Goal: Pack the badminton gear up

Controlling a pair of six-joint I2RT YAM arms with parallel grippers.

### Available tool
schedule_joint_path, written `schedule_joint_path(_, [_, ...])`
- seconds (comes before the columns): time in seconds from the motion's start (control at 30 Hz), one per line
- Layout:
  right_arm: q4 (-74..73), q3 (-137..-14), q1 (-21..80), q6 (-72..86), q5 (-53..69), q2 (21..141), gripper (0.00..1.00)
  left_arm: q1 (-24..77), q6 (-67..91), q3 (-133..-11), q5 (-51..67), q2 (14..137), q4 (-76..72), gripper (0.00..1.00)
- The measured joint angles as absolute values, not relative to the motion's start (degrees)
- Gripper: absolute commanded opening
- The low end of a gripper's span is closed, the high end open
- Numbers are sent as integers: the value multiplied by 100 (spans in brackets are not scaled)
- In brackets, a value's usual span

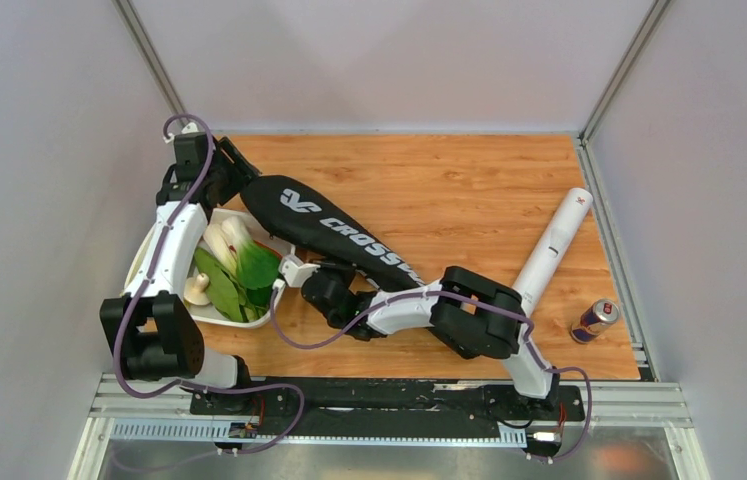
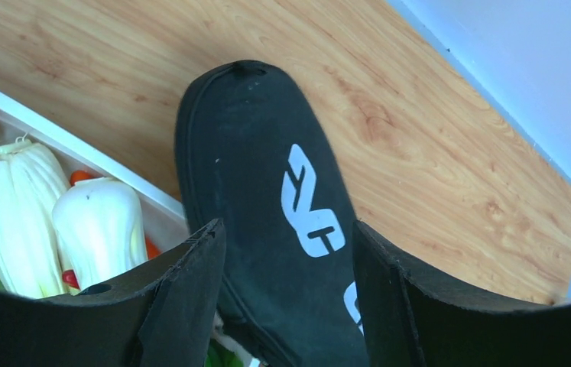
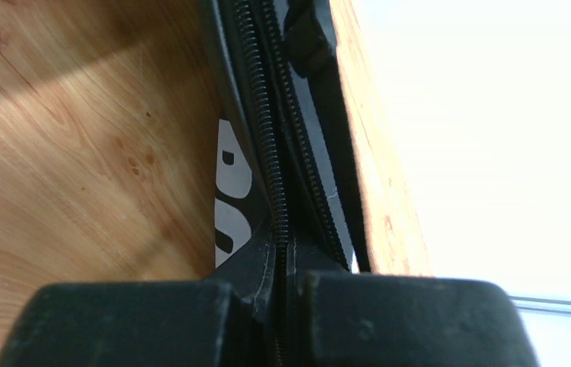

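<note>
The right gripper [image 3: 282,264] sits nearest the lens, its jaws closed tight on the zip [image 3: 270,138] seam of the bag [image 1: 329,225]. The two rows of teeth run straight down into the pinch. That grip looks meant to work the zip along the seam or to hold that end steady. The wrist view is too close to show whether the slider itself is caught.

The left gripper [image 2: 286,229] is open. One finger stands on each side of the bag's rounded head and neither presses in. It looks set to close on the far end.

The bag lies on a slant, from the far-left corner of the table [image 1: 469,180] toward the middle of the near edge. Its left side rests against or over the far rim of the tray [image 2: 60,138], which sits along the table's left edge with toy greens inside. No rackets or shuttlecocks show anywhere, so they may be inside the bag.

The tube [image 1: 554,245] lies apart from the bag, slanting along the right edge with one end toward the far-right corner. It is not yet packed. A can [image 1: 594,320] lies near the right edge, just beyond the tube's near end.

White capitals on the bag read "CROSSW", and the arm hides the rest. A white angular logo sits above them near the head. The tube carries a small red mark at its far end, and the can is blue and silver with red. Neither can be read.
</note>
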State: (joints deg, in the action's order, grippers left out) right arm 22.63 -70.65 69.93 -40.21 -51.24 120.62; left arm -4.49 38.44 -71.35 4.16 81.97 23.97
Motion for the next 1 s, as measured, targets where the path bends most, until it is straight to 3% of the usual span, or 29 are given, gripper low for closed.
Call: schedule_joint_path(1.0, [2294,-6084,6222,-3426,-3798,10691,0,-449,3994,-6189,1236,8757,1214,68])
